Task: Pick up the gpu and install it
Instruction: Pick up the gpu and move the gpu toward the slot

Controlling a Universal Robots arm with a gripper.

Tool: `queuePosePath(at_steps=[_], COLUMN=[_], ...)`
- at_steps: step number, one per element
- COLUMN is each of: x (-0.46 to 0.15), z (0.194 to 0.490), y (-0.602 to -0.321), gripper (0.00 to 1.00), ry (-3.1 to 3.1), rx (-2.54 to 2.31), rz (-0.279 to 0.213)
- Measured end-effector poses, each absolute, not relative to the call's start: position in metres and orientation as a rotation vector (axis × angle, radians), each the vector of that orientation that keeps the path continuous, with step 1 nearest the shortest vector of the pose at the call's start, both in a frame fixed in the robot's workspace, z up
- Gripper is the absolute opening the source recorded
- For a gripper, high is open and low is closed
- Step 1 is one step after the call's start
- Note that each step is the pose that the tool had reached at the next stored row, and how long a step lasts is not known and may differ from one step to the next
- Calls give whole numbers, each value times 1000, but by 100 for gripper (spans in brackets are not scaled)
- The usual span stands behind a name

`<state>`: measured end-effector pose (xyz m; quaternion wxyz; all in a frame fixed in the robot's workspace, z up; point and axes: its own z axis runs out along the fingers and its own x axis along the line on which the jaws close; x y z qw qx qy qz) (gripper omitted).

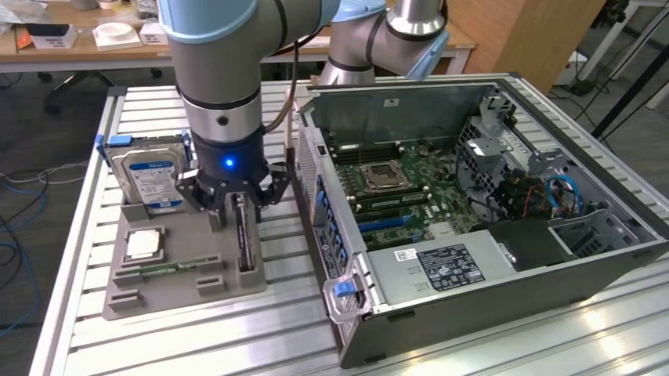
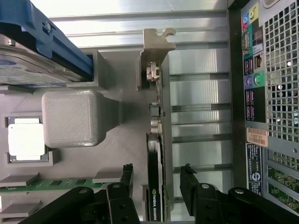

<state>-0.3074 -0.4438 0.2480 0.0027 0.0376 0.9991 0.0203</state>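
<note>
The gpu (image 1: 246,244) stands on its long edge in a slot of the grey holder tray (image 1: 178,294), to the exterior view's left of the open computer case (image 1: 471,235). In the wrist view the gpu (image 2: 158,140) is seen edge-on, with its black cooler and its silver end bracket (image 2: 156,44). My gripper (image 1: 238,207) hangs directly over the card and is open. Its black fingers (image 2: 126,175) straddle the card, one on each side with a gap to it, and my gripper (image 2: 156,173) holds nothing.
A hard drive (image 1: 152,176) with a blue bracket stands upright at the tray's back. A processor chip (image 1: 143,244) and a memory stick (image 1: 168,269) lie in the tray. The case's motherboard (image 1: 418,180) is exposed, and its rear panel (image 2: 266,93) is close beside the card.
</note>
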Motion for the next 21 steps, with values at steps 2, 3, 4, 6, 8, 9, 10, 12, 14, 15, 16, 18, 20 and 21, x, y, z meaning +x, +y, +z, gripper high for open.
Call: queuePosePath(at_steps=[2, 3, 4, 6, 8, 9, 10, 12, 14, 15, 16, 18, 20, 21], x=[-307, -307, -307, -308, -308, -308, -308, -308, -308, -308, -308, -308, -308, -308], z=[246, 245, 244, 242, 241, 240, 239, 238, 237, 236, 236, 236, 236, 236], y=[-444, -444, -444, -444, -443, -443, -443, -442, -442, -442, -442, -442, -442, -442], gripper=[53, 53, 53, 53, 53, 53, 53, 53, 53, 53, 53, 53, 53, 53], ry=[3133, 3133, 3133, 3133, 3133, 3133, 3133, 3133, 3133, 3133, 3133, 3133, 3133, 3133], rx=[118, 118, 118, 118, 118, 118, 118, 118, 118, 118, 118, 118, 118, 118], rz=[64, 64, 64, 64, 64, 64, 64, 64, 64, 64, 64, 64, 64, 64])
